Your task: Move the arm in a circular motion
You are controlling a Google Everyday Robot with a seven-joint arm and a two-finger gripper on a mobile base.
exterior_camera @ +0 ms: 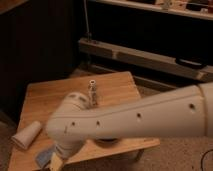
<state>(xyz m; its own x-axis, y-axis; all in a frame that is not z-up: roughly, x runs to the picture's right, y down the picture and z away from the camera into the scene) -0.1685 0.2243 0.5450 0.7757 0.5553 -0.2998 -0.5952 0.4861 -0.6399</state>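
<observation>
Centrally, cream arm (130,120) crossing high over wooden table (45,100), gripper (56,162) at table's front edge, grip state indiscernible, small bottle (92,90) upright mid-table, white cup (27,135) lying near table's left edge.

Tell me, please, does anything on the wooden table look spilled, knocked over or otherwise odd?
Nothing looks spilled or damaged. The arm sweeps high above the wooden table, hiding much of it; its gripper is at the front left edge. The small bottle stands upright, and the white roll lies on its side.
</observation>
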